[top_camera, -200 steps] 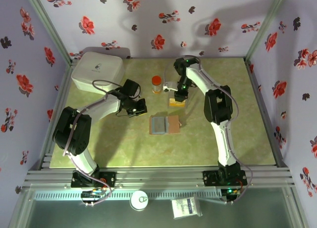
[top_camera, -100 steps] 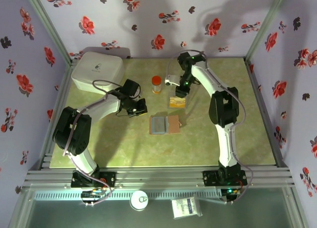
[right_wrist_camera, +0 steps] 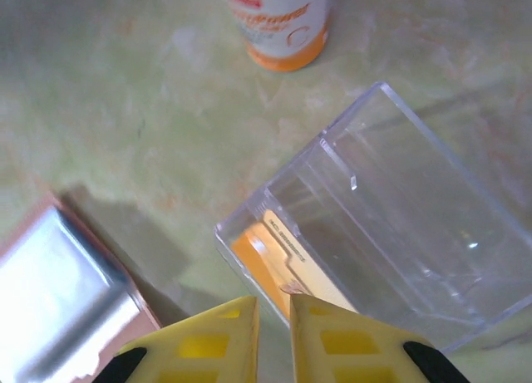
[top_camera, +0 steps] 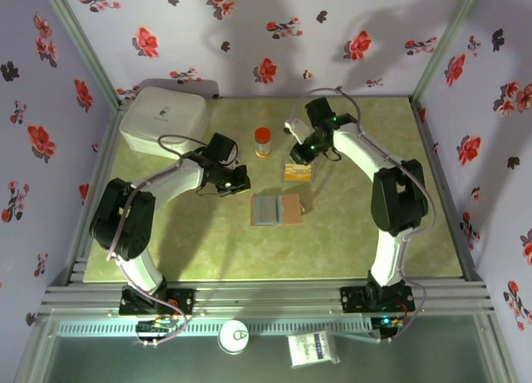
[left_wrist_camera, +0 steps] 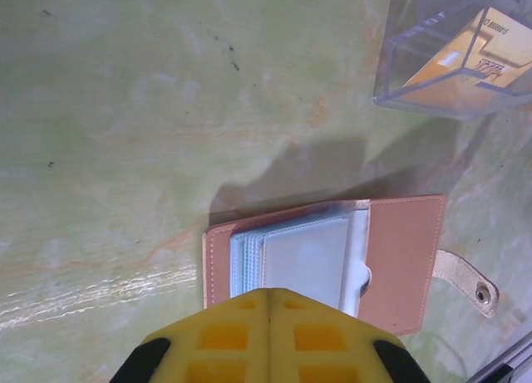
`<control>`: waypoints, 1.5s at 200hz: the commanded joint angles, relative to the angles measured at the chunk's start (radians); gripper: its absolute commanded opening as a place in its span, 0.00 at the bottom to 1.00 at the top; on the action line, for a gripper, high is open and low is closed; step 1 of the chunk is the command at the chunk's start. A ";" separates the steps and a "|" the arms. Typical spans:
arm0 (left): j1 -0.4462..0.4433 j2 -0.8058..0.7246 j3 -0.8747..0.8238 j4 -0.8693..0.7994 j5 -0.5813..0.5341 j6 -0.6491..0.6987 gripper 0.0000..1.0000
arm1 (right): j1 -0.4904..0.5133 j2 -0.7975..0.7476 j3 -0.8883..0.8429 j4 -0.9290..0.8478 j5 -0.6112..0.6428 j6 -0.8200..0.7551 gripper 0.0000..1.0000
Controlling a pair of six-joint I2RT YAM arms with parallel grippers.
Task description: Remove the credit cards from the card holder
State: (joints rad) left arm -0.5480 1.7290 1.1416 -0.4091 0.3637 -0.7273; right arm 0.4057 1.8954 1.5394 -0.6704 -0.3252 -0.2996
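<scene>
**A:** Where does the card holder lie?

**B:** The card holder (top_camera: pixel 277 209) lies opened flat on the table (top_camera: pixel 208 242), its long axis running left to right. The cover is reddish-brown and leather-like. A stack of pale grey-blue plastic sleeves (left_wrist_camera: pixel 303 254) sits on its left half. Its right half is a bare flap ending in a small clasp tab (left_wrist_camera: pixel 465 281).

**A:** Are there cards in it?

**B:** I cannot tell, because the sleeves are cloudy and glossy. One orange-yellow card (right_wrist_camera: pixel 258 262), thin and stiff-looking, lies inside a clear box (right_wrist_camera: pixel 416 192) just beyond the holder's far edge. A bottle (right_wrist_camera: pixel 278 17) stands farther off on that same side.

**A:** Which gripper is nearer?

**B:** The left gripper (left_wrist_camera: pixel 266 308), just off the holder's far left corner. Its fingers are pressed together with nothing between them. In its wrist view the sleeves sit directly ahead of the tips. The right gripper (right_wrist_camera: pixel 273 304) hangs over the clear box on the holder's far side. It has only a narrow gap between its fingers, and I can make out nothing in that gap.

**A:** What does the next move turn on?

**B:** The sleeves show a thumb notch on the edge facing the flap. So I judge that any card would slide out toward the holder's right half, along its long axis. The left gripper looks placed to pin the cover while the right one pulls. The sleeves are slick, so the whole holder may drag along.
</scene>
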 commanded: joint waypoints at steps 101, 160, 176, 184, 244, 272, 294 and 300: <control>-0.067 0.060 -0.074 0.054 0.027 -0.040 0.00 | 0.240 -0.209 -0.413 0.370 0.083 0.904 0.10; -0.085 0.077 -0.118 0.056 0.012 -0.055 0.00 | 0.272 -0.196 -0.464 0.347 0.037 1.022 0.17; -0.086 0.085 -0.118 0.054 0.012 -0.055 0.00 | 0.280 -0.190 -0.470 0.358 0.015 1.031 0.26; -0.087 0.089 -0.118 0.052 0.011 -0.053 0.00 | 0.284 -0.188 -0.469 0.353 0.017 1.034 0.28; -0.087 0.108 -0.088 0.005 -0.019 -0.036 0.00 | 0.296 -0.137 -0.458 0.361 -0.030 1.073 0.26; -0.087 0.112 -0.079 -0.006 -0.024 -0.030 0.00 | 0.303 -0.113 -0.453 0.354 -0.036 1.083 0.27; -0.085 0.113 -0.075 -0.007 -0.023 -0.029 0.00 | 0.305 -0.097 -0.451 0.344 -0.034 1.081 0.29; -0.086 0.113 -0.075 -0.007 -0.024 -0.030 0.00 | 0.305 -0.095 -0.452 0.342 -0.031 1.080 0.29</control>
State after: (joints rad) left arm -0.6296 1.8168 1.0466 -0.3782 0.3656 -0.7677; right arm 0.7017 1.7824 1.0779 -0.3111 -0.3450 0.7647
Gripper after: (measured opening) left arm 0.034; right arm 0.284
